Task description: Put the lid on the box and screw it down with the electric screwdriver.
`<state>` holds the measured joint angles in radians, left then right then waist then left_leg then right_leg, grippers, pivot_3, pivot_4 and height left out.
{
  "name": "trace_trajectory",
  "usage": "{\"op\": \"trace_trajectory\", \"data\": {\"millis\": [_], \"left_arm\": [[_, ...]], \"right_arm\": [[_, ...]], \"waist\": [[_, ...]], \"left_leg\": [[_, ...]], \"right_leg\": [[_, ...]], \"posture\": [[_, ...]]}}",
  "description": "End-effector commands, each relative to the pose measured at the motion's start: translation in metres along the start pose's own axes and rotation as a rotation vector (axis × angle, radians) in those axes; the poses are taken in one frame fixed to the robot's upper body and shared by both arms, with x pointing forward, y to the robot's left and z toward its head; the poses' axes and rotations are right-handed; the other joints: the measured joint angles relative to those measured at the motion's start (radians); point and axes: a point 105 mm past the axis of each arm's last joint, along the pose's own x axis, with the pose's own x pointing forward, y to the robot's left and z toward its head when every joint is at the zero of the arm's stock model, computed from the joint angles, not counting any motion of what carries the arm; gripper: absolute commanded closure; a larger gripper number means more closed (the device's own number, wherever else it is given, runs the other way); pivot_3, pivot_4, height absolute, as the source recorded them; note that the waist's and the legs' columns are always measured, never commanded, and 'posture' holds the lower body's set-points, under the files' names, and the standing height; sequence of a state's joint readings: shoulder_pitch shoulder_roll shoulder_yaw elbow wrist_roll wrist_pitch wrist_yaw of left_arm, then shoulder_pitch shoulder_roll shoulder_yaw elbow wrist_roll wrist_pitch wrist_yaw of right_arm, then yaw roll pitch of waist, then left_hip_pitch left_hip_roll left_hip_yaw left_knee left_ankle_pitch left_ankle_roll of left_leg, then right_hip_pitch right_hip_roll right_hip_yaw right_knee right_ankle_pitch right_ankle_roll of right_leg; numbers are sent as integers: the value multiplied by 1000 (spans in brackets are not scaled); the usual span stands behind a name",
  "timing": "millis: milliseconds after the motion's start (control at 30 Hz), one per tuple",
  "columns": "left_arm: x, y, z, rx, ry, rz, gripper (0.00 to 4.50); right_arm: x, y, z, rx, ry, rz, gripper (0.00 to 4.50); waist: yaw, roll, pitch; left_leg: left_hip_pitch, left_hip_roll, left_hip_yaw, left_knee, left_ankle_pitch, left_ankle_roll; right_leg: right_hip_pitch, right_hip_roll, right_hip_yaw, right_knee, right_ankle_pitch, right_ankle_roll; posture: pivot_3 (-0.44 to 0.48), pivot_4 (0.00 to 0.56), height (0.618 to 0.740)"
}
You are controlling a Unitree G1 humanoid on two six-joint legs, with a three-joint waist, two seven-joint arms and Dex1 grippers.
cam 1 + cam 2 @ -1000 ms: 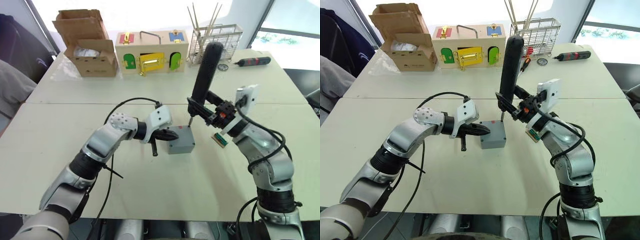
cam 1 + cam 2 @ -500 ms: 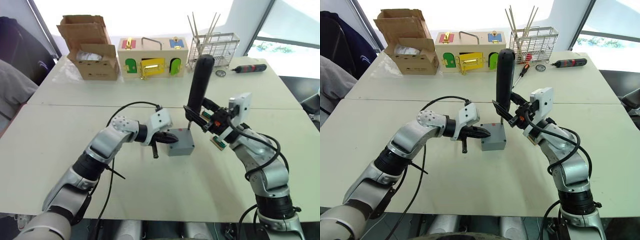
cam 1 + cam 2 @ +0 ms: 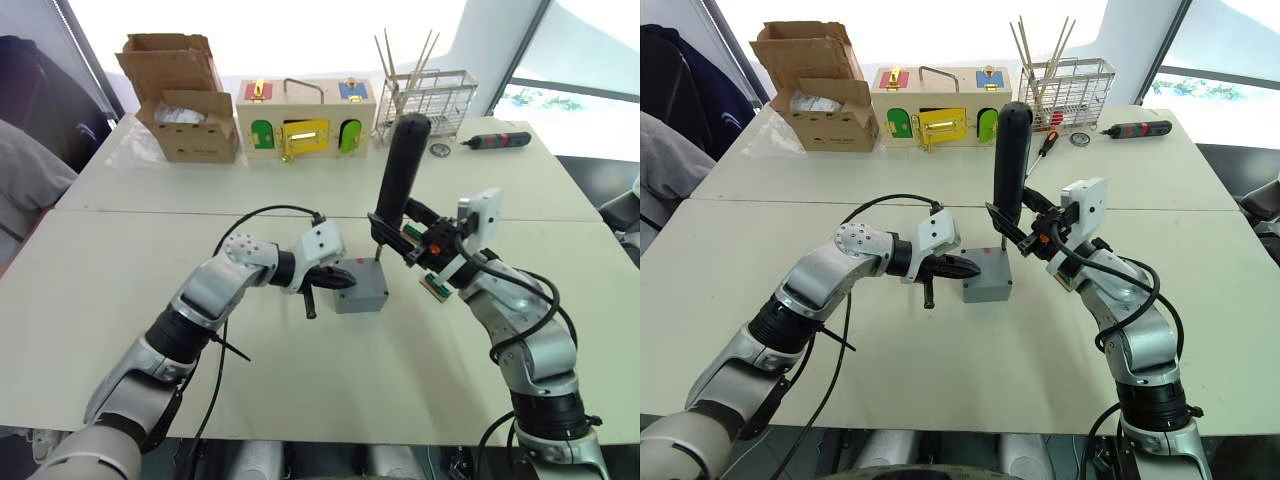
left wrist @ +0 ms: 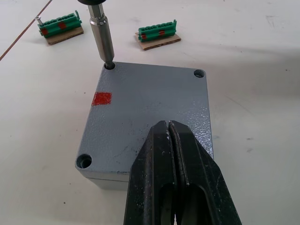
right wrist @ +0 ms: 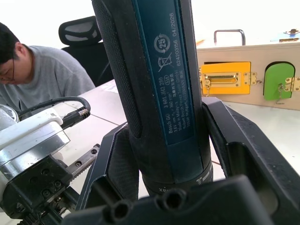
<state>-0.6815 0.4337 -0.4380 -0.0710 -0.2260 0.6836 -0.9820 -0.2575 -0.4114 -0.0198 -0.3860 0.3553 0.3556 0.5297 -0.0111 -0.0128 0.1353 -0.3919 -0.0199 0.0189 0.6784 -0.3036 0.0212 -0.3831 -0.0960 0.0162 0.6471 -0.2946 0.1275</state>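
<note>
Grey lid (image 3: 362, 283) sat on the box (image 3: 986, 289) mid-desk (image 3: 940, 380) in the head views; the electric screwdriver (image 3: 397, 170) had barely shifted, so driving looked under way. At the left wrist, the left tool (image 4: 171, 140) pressed together on the lid, bit in a corner hole, screw hidden. At the right wrist, the right tool (image 5: 171, 154) clamped the driver.

On the dark label of the electric screwdriver (image 5: 159, 84), a circled "25", a crossed-out bin sign and the date "04/2026" can be read; the finer print beside them cannot be made out.
</note>
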Motion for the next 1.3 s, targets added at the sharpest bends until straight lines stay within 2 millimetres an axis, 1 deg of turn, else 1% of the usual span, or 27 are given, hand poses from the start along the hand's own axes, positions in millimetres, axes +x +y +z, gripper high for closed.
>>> {"op": "trace_trajectory", "data": {"millis": [33,867,967,1067,1300], "left_arm": [[2,-3,-21,-40,78,-3,4500],[2,-4,-23,-39,87,1,4500],[2,-3,-24,-40,88,2,4500],[2,-3,-24,-41,88,5,4500],[2,-2,-23,-40,88,10,4500]], "right_arm": [[-3,6,-31,77,109,23,2585],[-11,12,-52,102,179,30,2585],[-11,12,-55,97,192,29,2585],[-13,10,-61,92,223,22,2585],[-12,7,-67,109,247,0,2585]], "waist": [[0,0,0],[0,0,-6],[0,0,-7],[0,0,-7],[0,-3,-13]], "left_leg": [[0,0,0,0,0,0],[1,0,-1,-1,-1,1],[1,0,-2,-2,-1,1],[4,1,-4,-4,-1,1],[8,0,-4,-12,0,-1]], "right_leg": [[0,0,0,0,0,0],[3,-2,0,-4,-1,-1],[4,-3,0,-6,-1,-1],[10,-2,0,-15,-1,-1],[12,-6,0,-18,-1,-1]], "posture": [[0,150,740],[0,150,740],[0,150,740],[0,150,740],[0,150,740]]}}
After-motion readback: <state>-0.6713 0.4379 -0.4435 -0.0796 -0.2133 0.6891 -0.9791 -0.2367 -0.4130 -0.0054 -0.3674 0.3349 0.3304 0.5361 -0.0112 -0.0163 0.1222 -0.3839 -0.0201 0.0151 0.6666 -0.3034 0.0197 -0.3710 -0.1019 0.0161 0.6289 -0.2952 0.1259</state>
